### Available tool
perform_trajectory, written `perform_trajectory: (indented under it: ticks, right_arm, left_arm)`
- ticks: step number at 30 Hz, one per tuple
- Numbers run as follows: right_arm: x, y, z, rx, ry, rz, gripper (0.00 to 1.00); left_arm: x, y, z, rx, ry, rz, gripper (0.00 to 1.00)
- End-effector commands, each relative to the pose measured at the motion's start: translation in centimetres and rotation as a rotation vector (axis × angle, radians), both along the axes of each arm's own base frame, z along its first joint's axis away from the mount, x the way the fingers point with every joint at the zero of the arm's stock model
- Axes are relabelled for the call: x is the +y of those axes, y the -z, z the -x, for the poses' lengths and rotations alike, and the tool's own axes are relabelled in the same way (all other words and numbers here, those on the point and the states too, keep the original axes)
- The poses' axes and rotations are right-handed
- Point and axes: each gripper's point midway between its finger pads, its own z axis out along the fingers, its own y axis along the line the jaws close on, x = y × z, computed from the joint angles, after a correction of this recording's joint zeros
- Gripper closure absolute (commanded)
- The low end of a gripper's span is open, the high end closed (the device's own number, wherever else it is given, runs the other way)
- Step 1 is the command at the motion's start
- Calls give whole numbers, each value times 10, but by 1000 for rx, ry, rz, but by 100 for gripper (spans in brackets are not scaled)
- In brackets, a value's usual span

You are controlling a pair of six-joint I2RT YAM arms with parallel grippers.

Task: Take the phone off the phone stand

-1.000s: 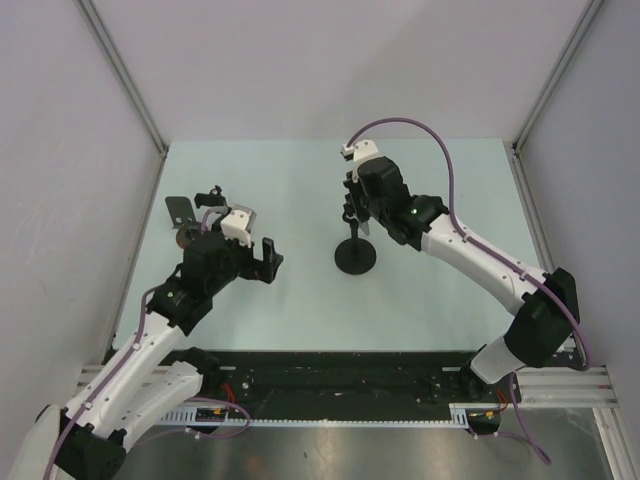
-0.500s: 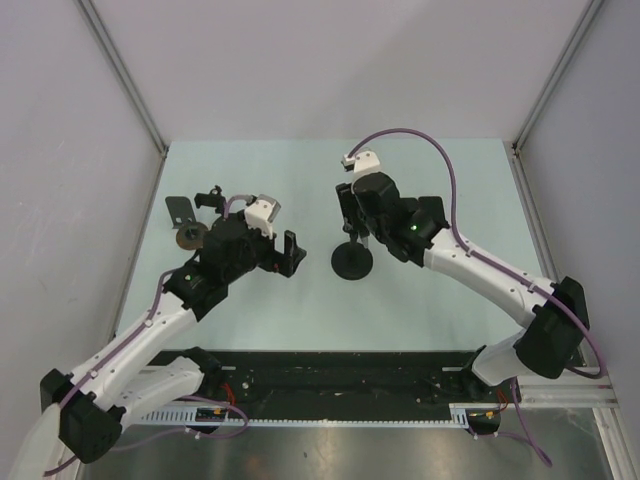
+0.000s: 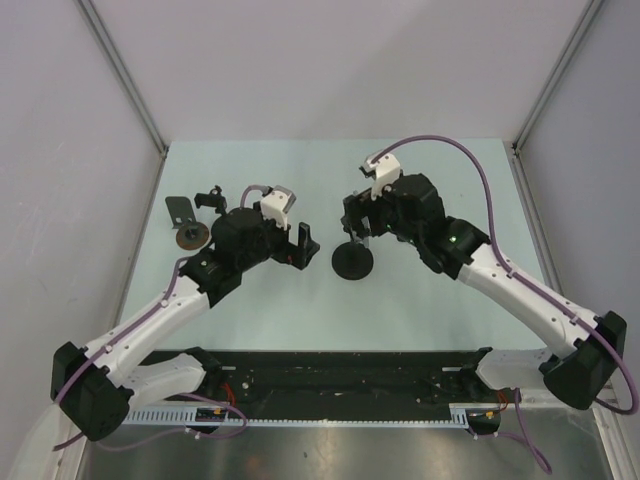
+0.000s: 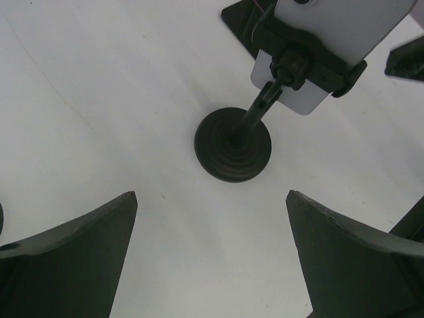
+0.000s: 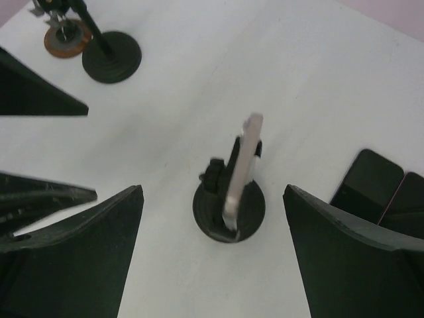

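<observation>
The phone [image 4: 339, 25] is a pale slab held upright in the clamp of the black phone stand [image 4: 233, 146], which has a round base and a thin stem. The right wrist view shows the phone [image 5: 242, 162] edge-on above the stand's base [image 5: 228, 211]. My left gripper [image 4: 212, 196] is open with nothing between its fingers, a little short of the base. My right gripper [image 5: 212, 191] is also open, clear of the phone and above it. From the top, the left gripper [image 3: 305, 245] sits left of the stand [image 3: 353, 262] and the right gripper [image 3: 358, 216] hangs just behind it.
A second black stand [image 5: 111, 57] and a brown disc [image 5: 66, 37] sit at the table's far left, shown from above as the second stand [image 3: 180, 210] and the brown disc [image 3: 187, 237]. Two dark flat slabs [image 5: 368, 179] lie beside the phone stand. Grey walls enclose the table.
The right gripper has opened and drawn back from the phone stand. The left arm has swung right, bringing its open gripper closer to the stand. The phone stays in the clamp.
</observation>
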Motion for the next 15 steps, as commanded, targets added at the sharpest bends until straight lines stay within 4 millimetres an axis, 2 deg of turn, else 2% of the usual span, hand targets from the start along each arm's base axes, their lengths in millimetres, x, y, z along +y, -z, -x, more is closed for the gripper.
perform_trajectory:
  ticks: [1,3,6,12,15]
  right_arm:
    - [-16,11,17,19,-91,-15,7]
    - [-21,28,20,37,-102,-14,6]
    - [-19,41,27,52,-155,-38,6]
    - [-5,60,31,95,-235,-51,7]
    - [6,59,38,96,-284,-64,9]
  left_arm:
    - [-14,-33,-7,-68,21,73,0]
    - [-16,-33,-8,-69,25,72,0]
    - [-18,-31,-10,-65,30,68,0]
    - [-22,-29,-11,-63,38,68,0]
    - [-21,-28,-10,-64,34,66,0]
